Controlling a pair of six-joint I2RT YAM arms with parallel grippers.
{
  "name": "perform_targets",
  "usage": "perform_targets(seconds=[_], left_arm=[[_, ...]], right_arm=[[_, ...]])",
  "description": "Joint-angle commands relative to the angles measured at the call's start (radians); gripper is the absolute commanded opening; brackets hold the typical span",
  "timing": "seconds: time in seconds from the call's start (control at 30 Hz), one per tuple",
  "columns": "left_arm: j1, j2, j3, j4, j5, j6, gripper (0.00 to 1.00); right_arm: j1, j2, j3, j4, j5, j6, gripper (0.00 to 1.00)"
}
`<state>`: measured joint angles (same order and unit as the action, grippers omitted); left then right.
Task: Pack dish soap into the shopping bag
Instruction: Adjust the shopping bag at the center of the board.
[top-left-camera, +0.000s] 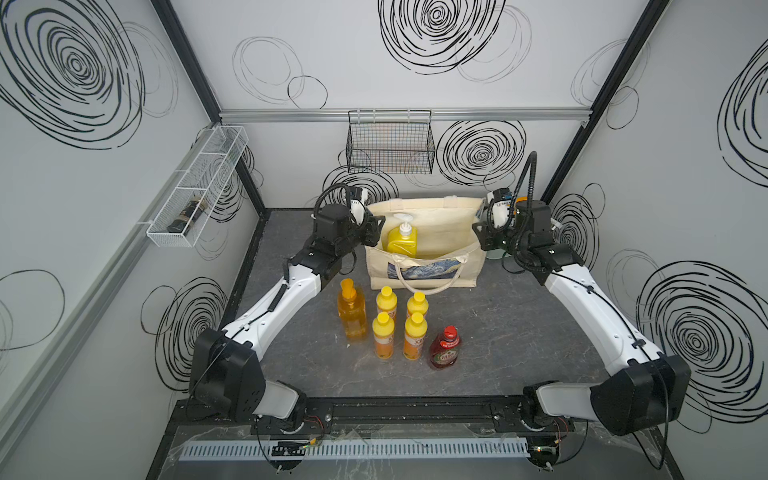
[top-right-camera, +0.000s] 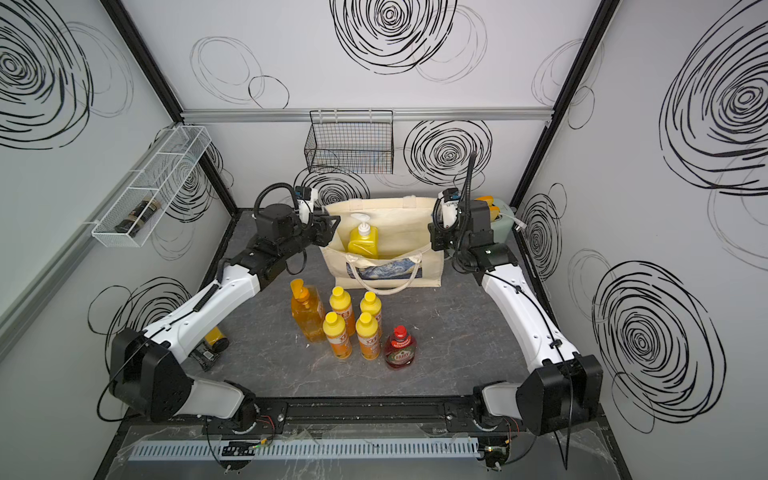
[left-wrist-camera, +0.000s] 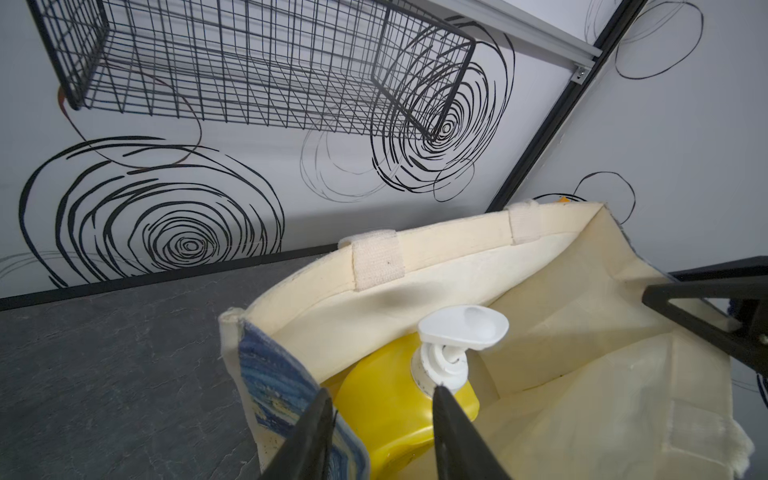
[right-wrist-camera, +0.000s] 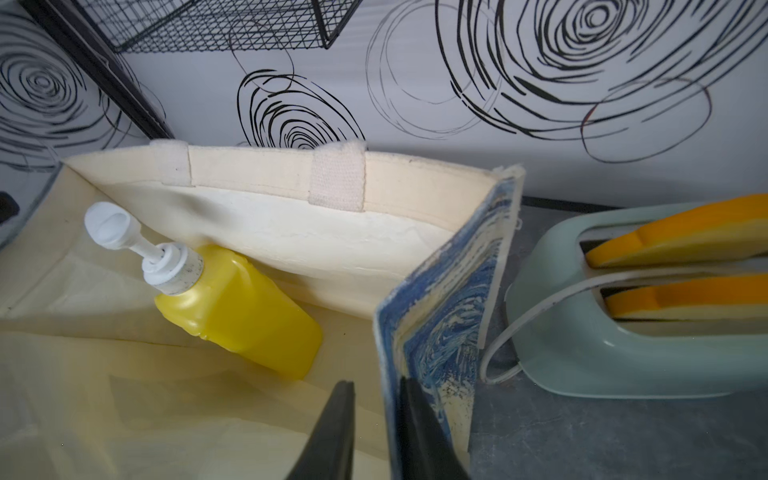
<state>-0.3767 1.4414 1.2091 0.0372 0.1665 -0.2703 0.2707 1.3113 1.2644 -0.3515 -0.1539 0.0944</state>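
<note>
- One boxy cream canvas shopping bag (top-left-camera: 469, 266) with a blue-and-yellow swirl print stands open at the middle of the back edge of the grey stone-look bench (top-left-camera: 519, 332). One cream loop handle hangs down its front.
- Seven dish soap bottles in all: one is in the bag and six are on the bench.
- In the bag, at its left end, is one yellow plastic bottle with a white pump (top-left-camera: 401, 239), tilted.
- In front of the bag, near the bench's middle:
  - one clear orange pump bottle (top-left-camera: 352, 313), leftmost
  - four small yellow bottles in a two-by-two block (top-left-camera: 386, 301) (top-left-camera: 417, 305) (top-left-camera: 382, 336) (top-left-camera: 415, 336)
  - one red Fairy bottle (top-left-camera: 444, 347), rightmost and nearest the front edge
- All six of these bottles stand upright.
- The left gripper (left-wrist-camera: 381, 392) is released, with its jaws apart astride the bag's left end wall.
- The right gripper (right-wrist-camera: 378, 384) has its jaws parted astride the right end wall, not clamped.
- One pale green toaster (right-wrist-camera: 582, 340) holding two orange slices sits in the back right corner.
- One black wire basket (top-left-camera: 390, 145) hangs on the back wall.
- One white mesh rack (top-left-camera: 199, 187) hangs on the left wall.
</note>
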Motion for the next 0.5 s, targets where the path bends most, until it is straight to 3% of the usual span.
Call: perform_targets(seconds=[0.0,0.17,0.47], left_arm=[[-0.008,-0.011,0.041,-0.049,-0.047,-0.011,0.45],[-0.043,-0.06,0.029,-0.134,-0.166,-0.016,0.48],[-0.07,-0.101,-0.067,-0.105,-0.16,-0.024,0.44]], right_arm=[[0.042,-0.047,0.079,-0.078,0.066,-0.029,0.47],[0.155,-0.046,0.186,-0.154,0.142,-0.064,0.6],[0.258,0.119,0.315,-0.128,0.053,-0.076,0.64]])
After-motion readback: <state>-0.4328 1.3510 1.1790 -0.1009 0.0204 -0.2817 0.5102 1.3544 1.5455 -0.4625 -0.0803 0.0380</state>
